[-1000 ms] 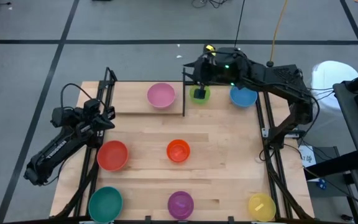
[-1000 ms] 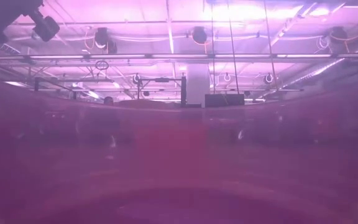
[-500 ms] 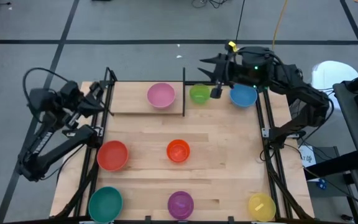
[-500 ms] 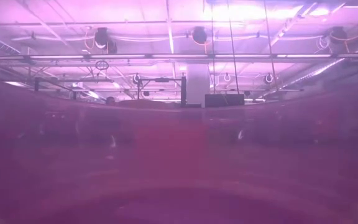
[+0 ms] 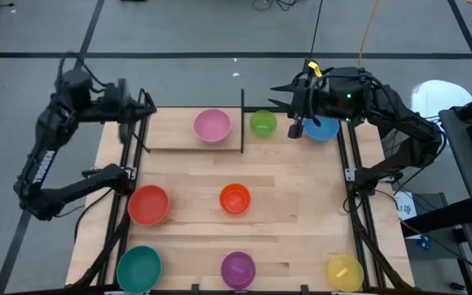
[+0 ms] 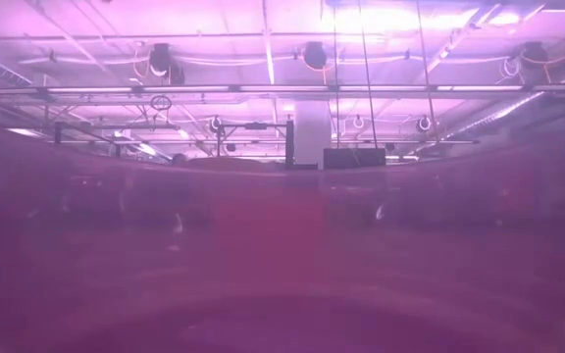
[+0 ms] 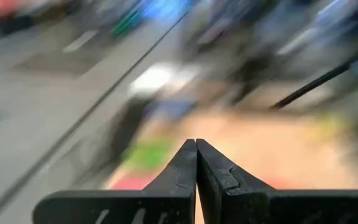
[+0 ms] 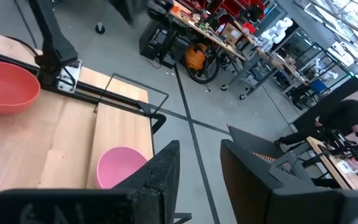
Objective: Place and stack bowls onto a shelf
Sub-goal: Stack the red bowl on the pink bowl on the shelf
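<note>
The shelf (image 5: 179,137) stands at the table's far left, with the pink bowl (image 5: 212,124) resting on its board. The lime green bowl (image 5: 262,124) sits on the table just right of the shelf. The blue bowl (image 5: 324,129) sits beside it, partly under my right arm. My right gripper (image 5: 287,109) is open and empty, above the gap between these two bowls. It shows open in the right wrist view (image 8: 199,149) too. My left gripper (image 5: 146,110) is shut and empty, raised by the shelf's left end, and is seen shut in the left wrist view (image 7: 196,142).
The red bowl (image 5: 148,205) and the orange bowl (image 5: 235,198) sit mid-table. The teal bowl (image 5: 140,267), the purple bowl (image 5: 238,268) and the yellow bowl (image 5: 344,272) line the near edge. Black frame rods run along both table sides. A person (image 8: 347,121) is in the room beyond.
My right gripper has drawn away from the lime green bowl toward the table's right; the bowl stays beside the shelf. My left arm has risen and swung toward the far edge, its gripper now by the shelf's left end.
</note>
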